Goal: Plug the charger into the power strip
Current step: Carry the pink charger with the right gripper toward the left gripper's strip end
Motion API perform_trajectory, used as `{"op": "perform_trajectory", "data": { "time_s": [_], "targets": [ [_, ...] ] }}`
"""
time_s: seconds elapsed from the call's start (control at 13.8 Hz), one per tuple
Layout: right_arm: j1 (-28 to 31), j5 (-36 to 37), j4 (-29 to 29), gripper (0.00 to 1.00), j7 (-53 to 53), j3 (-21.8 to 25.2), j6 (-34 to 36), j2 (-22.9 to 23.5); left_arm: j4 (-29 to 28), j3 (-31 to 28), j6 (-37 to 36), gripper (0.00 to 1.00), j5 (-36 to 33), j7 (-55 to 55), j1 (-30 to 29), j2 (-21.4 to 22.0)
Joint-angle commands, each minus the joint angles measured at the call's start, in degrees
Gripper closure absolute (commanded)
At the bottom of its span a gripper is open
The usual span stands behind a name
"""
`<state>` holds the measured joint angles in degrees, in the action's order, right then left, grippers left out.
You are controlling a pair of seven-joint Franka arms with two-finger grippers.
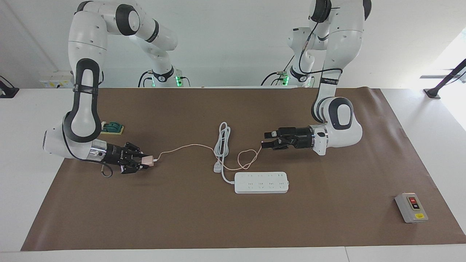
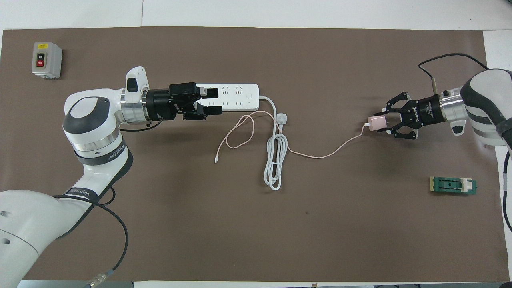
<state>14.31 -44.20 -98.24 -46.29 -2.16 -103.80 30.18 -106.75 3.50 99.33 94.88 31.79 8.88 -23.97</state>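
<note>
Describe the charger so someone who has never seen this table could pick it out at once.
On the brown mat, look toward the right arm's end, where the right gripper is shut on the charger. It is a small pale pink cube trailing a thin pink cable toward the middle. The power strip and its thick cord are white.

Right gripper clamped, left gripper agape

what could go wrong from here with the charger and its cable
1. The right gripper is shut on the charger near one end only, so it may twist in the grip.
2. Its pink cable crosses the power strip's coiled white cord; carrying the charger over may snag or drag it.
</note>
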Motion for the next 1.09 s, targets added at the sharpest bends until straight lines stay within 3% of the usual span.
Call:
{"op": "perform_trajectory", "data": {
  "time_s": [0.0, 0.22, 0.43, 0.65, 1.01],
  "targets": [
    [-3.3, -1.2, 3.7, 1.00, -8.6, -1.4, 2.2, -2.0, -0.5, -0.8, 0.1, 0.00, 2.4, 4.8, 1.7, -1.2],
    [-6.9, -4.7, 7.8, 1.00, -19.1, -5.2, 1.1, -2.2, -0.3, -0.8, 0.1, 0.00, 2.9, 7.6, 2.4, -1.8],
    [-15.1, -4.9, 12.3, 1.00, -26.2, -5.2, -3.1, -1.7, -0.4, -0.8, 0.0, 0.00, 2.9, 8.7, 2.5, -1.9],
    [-22.1, -6.9, 12.3, 1.00, -30.3, -5.2, -11.0, -1.4, -0.7, -0.8, 0.0, 0.00, 2.9, 10.5, 2.6, -1.9],
    [-28.1, -7.0, 12.3, 1.00, -32.0, -5.2, -17.0, -1.1, -0.7, -0.8, 0.7, 0.00, 3.1, 11.6, 2.6, -2.0]
  ]
}}
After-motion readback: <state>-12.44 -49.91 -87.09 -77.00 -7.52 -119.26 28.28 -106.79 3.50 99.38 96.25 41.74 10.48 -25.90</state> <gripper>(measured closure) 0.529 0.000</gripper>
